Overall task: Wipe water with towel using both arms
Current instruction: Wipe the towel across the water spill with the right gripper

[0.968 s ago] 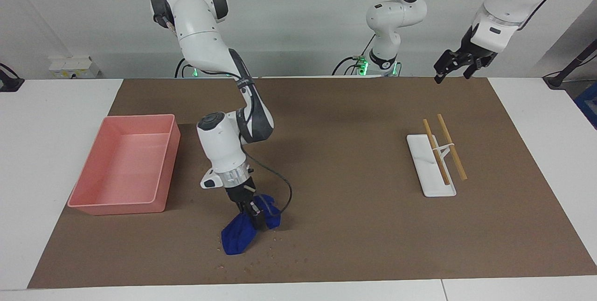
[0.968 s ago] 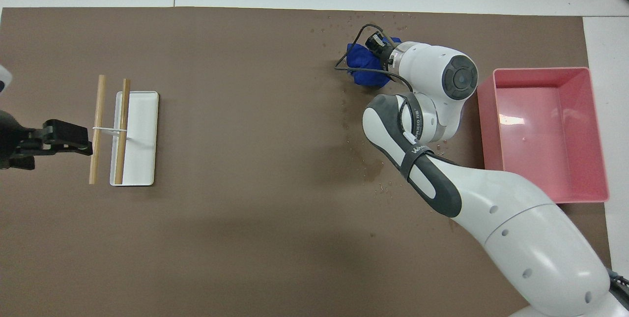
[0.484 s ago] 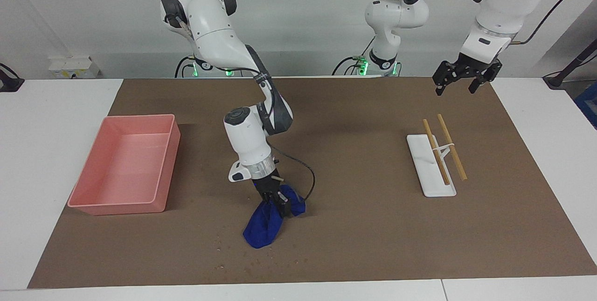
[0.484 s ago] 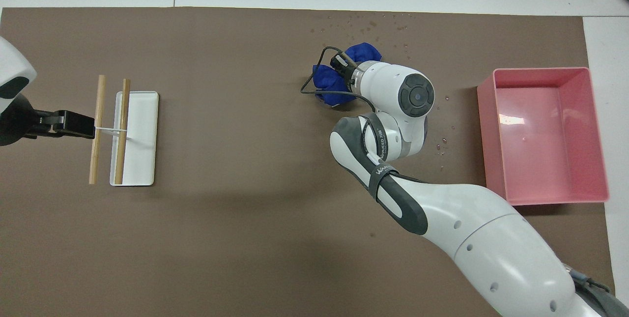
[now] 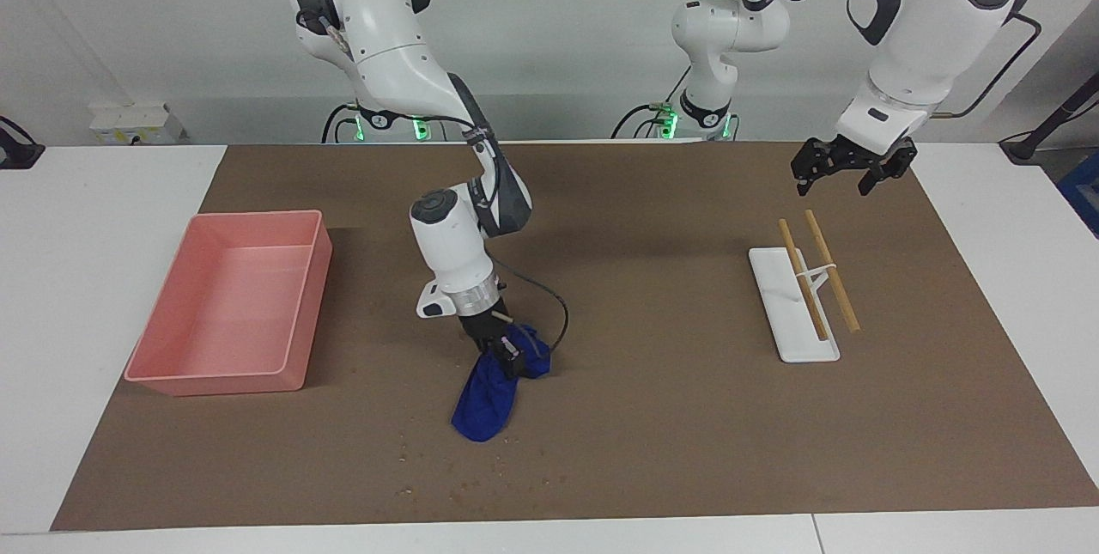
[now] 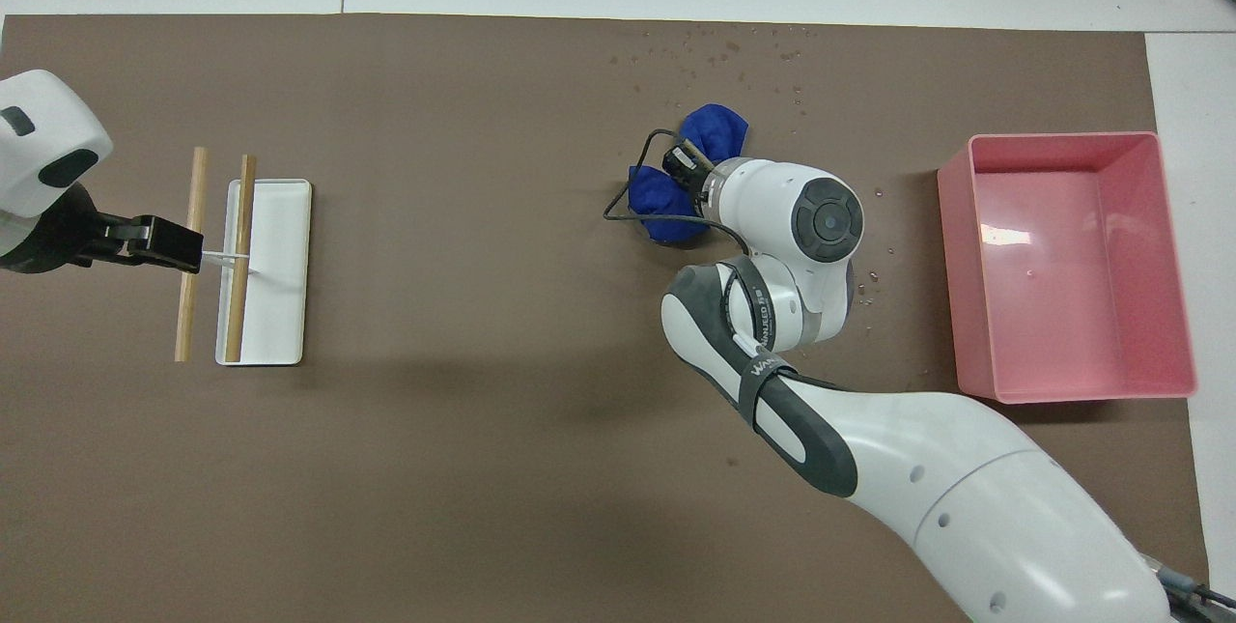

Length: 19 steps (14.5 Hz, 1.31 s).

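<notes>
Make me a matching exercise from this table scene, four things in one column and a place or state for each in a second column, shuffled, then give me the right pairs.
Things:
1. towel
2. pink tray
3. left gripper
4. wooden sticks

Places or states:
A. open, up in the air over the mat near the white holder
B. lying across the white holder
C. pinched in the shut right gripper, trailing on the mat
D. nothing in it, at the right arm's end of the table

Pairs: 1-C, 2-D, 3-A, 4-B
</notes>
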Each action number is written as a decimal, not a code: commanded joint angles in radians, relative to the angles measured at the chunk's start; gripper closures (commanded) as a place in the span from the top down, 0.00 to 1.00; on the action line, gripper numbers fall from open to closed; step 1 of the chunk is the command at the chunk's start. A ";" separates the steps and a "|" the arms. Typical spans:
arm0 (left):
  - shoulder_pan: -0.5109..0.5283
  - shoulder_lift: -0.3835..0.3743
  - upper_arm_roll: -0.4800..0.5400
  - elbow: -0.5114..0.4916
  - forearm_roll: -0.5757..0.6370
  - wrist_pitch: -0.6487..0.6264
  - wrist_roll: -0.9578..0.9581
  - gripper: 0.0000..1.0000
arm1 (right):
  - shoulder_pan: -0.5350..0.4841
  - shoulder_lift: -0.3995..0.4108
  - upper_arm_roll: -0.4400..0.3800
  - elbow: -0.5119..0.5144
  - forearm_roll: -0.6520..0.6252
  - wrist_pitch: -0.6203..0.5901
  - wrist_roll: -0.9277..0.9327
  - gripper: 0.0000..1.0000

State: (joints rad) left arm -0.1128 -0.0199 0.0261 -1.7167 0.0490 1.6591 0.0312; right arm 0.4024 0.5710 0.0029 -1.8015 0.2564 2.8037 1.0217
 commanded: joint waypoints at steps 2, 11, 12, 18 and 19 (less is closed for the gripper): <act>-0.008 -0.017 0.018 0.006 0.020 0.005 0.030 1.00 | -0.005 -0.173 -0.003 -0.209 0.011 -0.091 0.018 0.00; -0.019 -0.052 0.023 -0.020 0.020 0.030 0.042 1.00 | 0.025 -0.364 -0.001 -0.432 0.009 -0.244 0.072 0.00; -0.021 -0.052 0.023 -0.024 0.011 0.031 0.045 1.00 | 0.032 -0.384 -0.001 -0.464 0.009 -0.245 0.072 0.00; -0.018 -0.060 0.021 -0.038 -0.080 0.045 0.024 1.00 | 0.030 -0.442 -0.001 -0.532 -0.003 -0.378 0.031 0.00; -0.005 -0.058 0.020 -0.035 -0.080 0.039 0.026 1.00 | 0.024 -0.450 -0.001 -0.532 -0.005 -0.409 -0.010 0.00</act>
State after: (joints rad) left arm -0.1138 -0.0537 0.0333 -1.7233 -0.0203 1.6841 0.0567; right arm 0.4321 0.1509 0.0018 -2.2887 0.2543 2.4475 1.0639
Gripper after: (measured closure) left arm 0.000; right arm 0.885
